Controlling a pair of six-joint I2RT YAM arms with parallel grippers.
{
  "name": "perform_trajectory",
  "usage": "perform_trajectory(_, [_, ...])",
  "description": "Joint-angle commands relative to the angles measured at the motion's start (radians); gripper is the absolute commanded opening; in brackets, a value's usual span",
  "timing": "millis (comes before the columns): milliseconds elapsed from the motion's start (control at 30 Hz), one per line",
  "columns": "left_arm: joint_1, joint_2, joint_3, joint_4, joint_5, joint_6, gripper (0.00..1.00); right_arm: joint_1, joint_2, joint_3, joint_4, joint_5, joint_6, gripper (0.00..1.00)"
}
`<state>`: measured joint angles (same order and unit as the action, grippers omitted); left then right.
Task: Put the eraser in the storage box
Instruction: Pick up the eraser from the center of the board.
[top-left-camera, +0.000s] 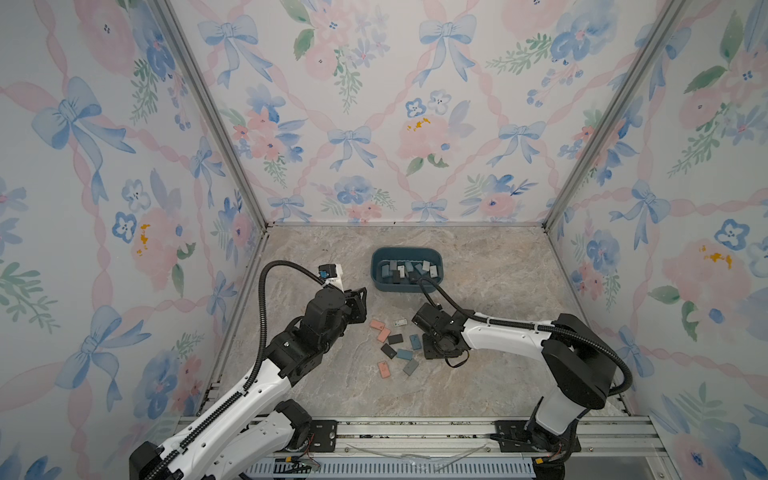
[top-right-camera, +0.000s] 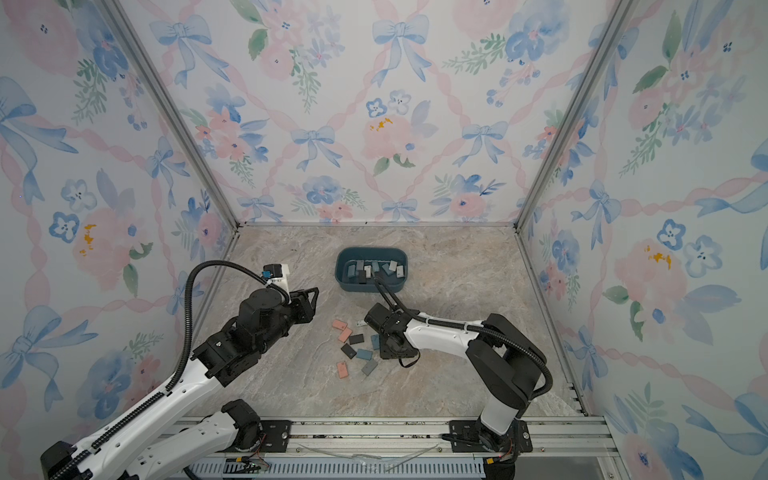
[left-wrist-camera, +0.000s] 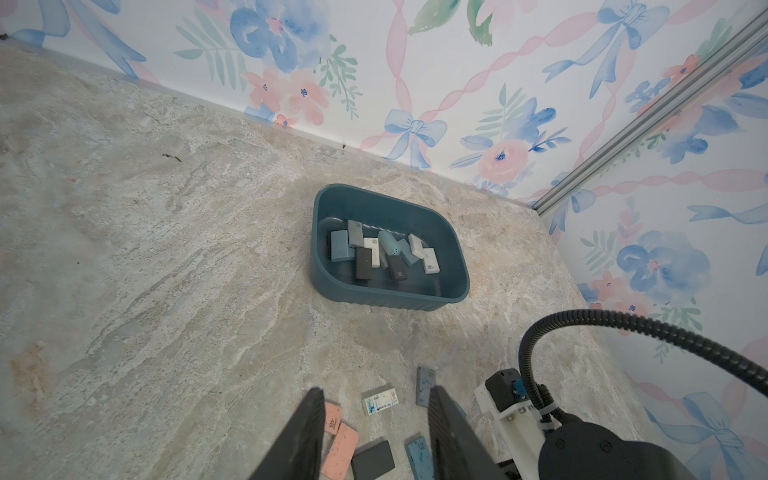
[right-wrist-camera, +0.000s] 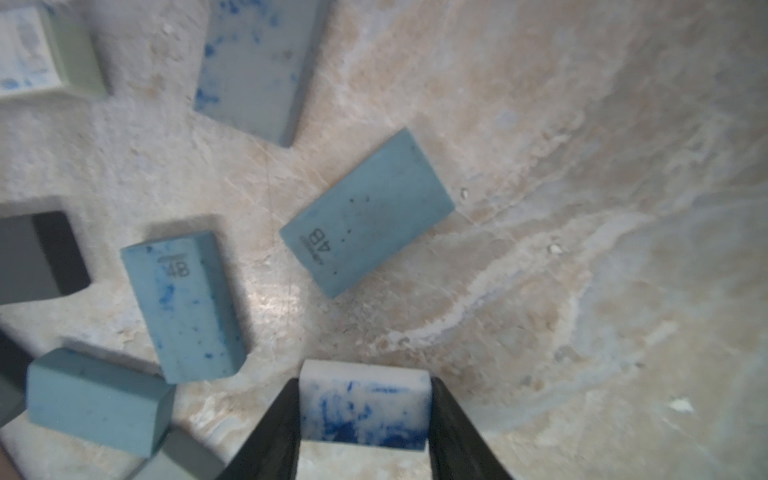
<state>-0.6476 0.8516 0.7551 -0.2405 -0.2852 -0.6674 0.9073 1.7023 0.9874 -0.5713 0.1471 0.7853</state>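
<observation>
The storage box (top-left-camera: 405, 249) (top-right-camera: 371, 249) (left-wrist-camera: 390, 300) is a dark teal tub at the back middle of the table, with several erasers lying in it. My right gripper (right-wrist-camera: 365, 380) is shut on a white eraser (right-wrist-camera: 365, 409) smeared with blue ink, low over the table; whether it touches the surface I cannot tell. In both top views that gripper points down under its wrist (top-left-camera: 436, 332) in front of the box, hiding the eraser. My left gripper (left-wrist-camera: 376, 390) (top-left-camera: 359, 305) hangs open high to the left of the loose erasers, holding nothing.
Loose erasers lie between the arms: pink (top-left-camera: 378, 325), dark (top-left-camera: 395, 338), blue (top-left-camera: 403, 354), grey (top-left-camera: 410, 366) and a white labelled one (top-left-camera: 400, 323). A teal eraser (right-wrist-camera: 365, 212) and a speckled blue one (right-wrist-camera: 187, 307) lie beside the held one. The right arm's cable (top-left-camera: 432, 289) arcs over the box's front rim.
</observation>
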Motion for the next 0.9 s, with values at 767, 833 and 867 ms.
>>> perform_trajectory(767, [0.001,0.031,-0.011,0.013,-0.027,-0.016,0.44,-0.06,-0.094,0.144,-0.111,0.026,-0.106,0.49])
perform_trajectory(833, [0.001,0.035,-0.011,0.012,-0.029,-0.016,0.44,-0.079,-0.089,0.178,-0.113,0.019,-0.131,0.49])
perform_trajectory(867, [0.002,0.035,-0.011,0.013,-0.029,-0.016,0.44,-0.089,-0.086,0.196,-0.114,0.019,-0.142,0.49])
